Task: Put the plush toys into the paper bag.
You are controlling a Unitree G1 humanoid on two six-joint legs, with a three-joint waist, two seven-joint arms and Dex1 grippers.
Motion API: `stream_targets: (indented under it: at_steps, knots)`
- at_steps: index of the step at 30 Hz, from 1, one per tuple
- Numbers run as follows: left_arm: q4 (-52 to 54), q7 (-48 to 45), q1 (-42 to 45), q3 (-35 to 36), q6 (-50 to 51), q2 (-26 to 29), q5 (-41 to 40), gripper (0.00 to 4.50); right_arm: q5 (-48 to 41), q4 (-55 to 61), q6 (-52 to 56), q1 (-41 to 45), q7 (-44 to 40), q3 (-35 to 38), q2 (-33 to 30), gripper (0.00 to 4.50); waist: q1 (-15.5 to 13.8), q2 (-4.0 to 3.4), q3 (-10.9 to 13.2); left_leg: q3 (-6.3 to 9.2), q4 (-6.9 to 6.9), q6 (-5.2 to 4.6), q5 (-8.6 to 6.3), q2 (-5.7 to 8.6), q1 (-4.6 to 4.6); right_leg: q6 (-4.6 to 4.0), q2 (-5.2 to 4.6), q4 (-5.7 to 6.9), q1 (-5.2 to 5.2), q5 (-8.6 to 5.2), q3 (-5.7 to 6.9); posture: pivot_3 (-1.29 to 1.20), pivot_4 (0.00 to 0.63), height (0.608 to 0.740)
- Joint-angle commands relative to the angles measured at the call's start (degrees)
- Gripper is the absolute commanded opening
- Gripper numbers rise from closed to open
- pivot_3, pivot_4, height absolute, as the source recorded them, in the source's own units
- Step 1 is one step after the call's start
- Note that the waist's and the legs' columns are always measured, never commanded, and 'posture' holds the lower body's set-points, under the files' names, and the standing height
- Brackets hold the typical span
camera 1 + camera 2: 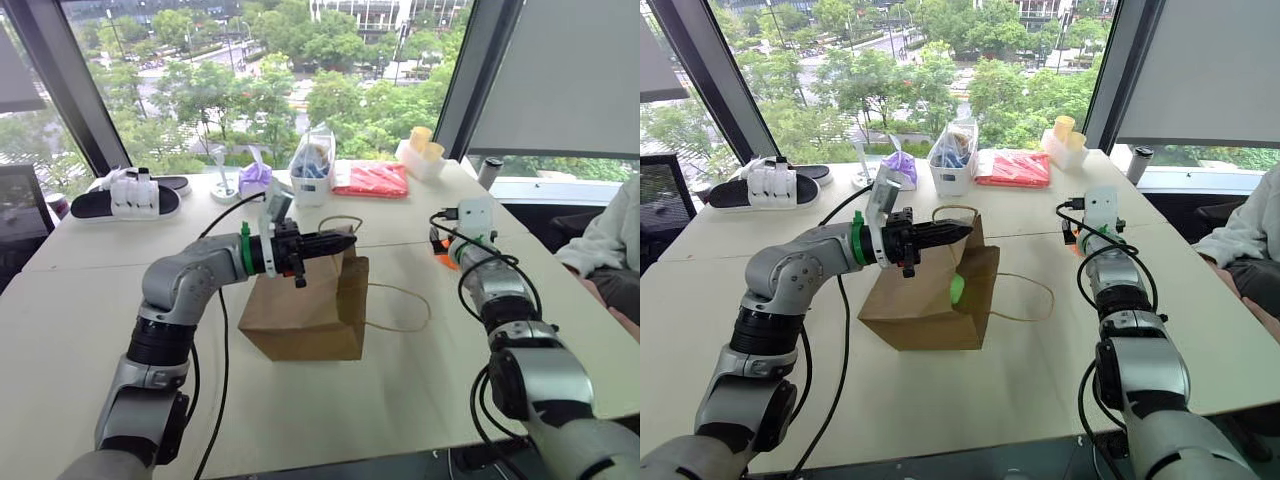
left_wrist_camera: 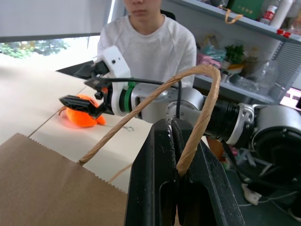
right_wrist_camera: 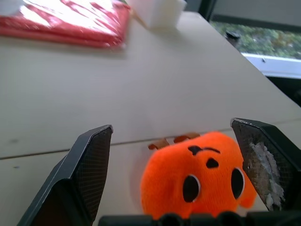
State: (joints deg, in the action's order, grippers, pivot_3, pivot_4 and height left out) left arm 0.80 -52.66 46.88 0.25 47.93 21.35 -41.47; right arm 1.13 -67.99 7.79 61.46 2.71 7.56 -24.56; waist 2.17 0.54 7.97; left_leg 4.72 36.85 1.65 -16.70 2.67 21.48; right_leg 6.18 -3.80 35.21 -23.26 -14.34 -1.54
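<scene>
Paper bag [image 1: 925, 300], centre frame on the table [image 1: 1040, 370]; I read a green plush [image 1: 957, 290] only as a sliver at its mouth, the rest hidden. Left gripper [image 2: 181, 165] pinched tight on the cord handle [image 2: 202, 108]. Orange plush [image 3: 197, 176], right of centre, mostly masked by my right gripper [image 3: 181, 160] — fingers spread wide around it, not touching. Red packet [image 1: 372, 180], clear bag [image 1: 312, 165], purple pouch [image 1: 255, 178] along the upper edge. Person's sleeve [image 1: 610, 235] cut off at right.
</scene>
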Motion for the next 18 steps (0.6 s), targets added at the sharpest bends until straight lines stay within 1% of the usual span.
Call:
stream_targets:
  at_steps: [1,4,5,6,7,11,13,18]
  knots:
    - [2.8,1.1,-0.2,1.8,-0.8,0.0,-1.0,0.00,3.2,-5.5,0.2,2.9,2.6,-2.0,0.5,4.47,0.3,0.00,0.0,-0.01,0.00,-0.01,-0.01,0.03,0.00,0.00,-0.03,0.00,0.00,0.00,0.00,0.00,0.150,0.740]
    - [4.3,2.5,-1.2,2.8,-0.5,0.0,-1.6,0.00,4.3,-8.0,2.8,2.1,1.6,-2.9,1.7,4.47,0.4,0.00,0.0,-0.02,0.00,-0.01,-0.01,0.04,-0.02,0.00,-0.02,-0.02,0.01,0.00,-0.01,0.00,0.150,0.740]
    - [4.6,2.9,-1.5,3.1,-0.4,0.1,-1.9,0.00,4.0,-8.3,3.2,1.9,1.4,-2.5,2.0,3.96,0.4,0.00,0.0,-0.02,0.01,-0.01,-0.01,0.03,-0.02,0.00,-0.01,-0.01,0.01,0.00,0.00,0.00,0.150,0.740]
    - [4.8,3.1,-1.7,3.2,-0.4,0.2,-2.0,0.00,3.7,-8.5,3.1,1.7,1.2,-2.2,2.1,3.61,0.4,0.00,0.0,-0.02,0.02,-0.01,-0.01,0.01,-0.04,0.00,0.01,0.00,0.01,0.00,0.00,0.00,0.150,0.740]
    - [5.0,3.4,-1.9,3.4,-0.3,0.3,-2.2,0.00,3.7,-8.5,2.9,1.7,1.2,-2.1,2.1,3.14,0.4,0.00,0.0,-0.01,0.05,-0.01,-0.01,-0.02,-0.06,0.00,0.04,0.01,0.04,0.00,0.00,0.00,0.150,0.740]
    - [5.5,4.4,-2.4,3.8,0.1,0.3,-3.0,0.00,3.2,-8.5,2.9,1.8,1.8,-1.4,1.9,1.00,0.3,0.00,0.0,0.02,0.15,-0.01,0.00,-0.03,-0.07,0.00,0.08,0.02,0.09,0.00,0.00,0.00,0.150,0.740]
    - [5.6,4.8,-2.4,3.8,0.2,0.1,-3.2,0.00,3.2,-8.6,3.0,1.7,2.2,-1.1,1.5,0.01,0.4,0.00,0.0,0.02,0.14,-0.01,0.00,-0.03,-0.07,0.00,0.08,0.05,0.09,0.00,-0.01,0.00,0.150,0.740]
    - [5.1,5.0,-1.9,3.5,0.1,0.0,-3.4,0.00,3.7,-8.4,2.4,1.8,2.5,-1.1,0.9,0.01,0.4,0.00,0.0,0.01,0.11,-0.01,0.00,-0.03,-0.07,0.01,0.09,0.05,0.08,0.00,-0.01,0.00,0.150,0.740]
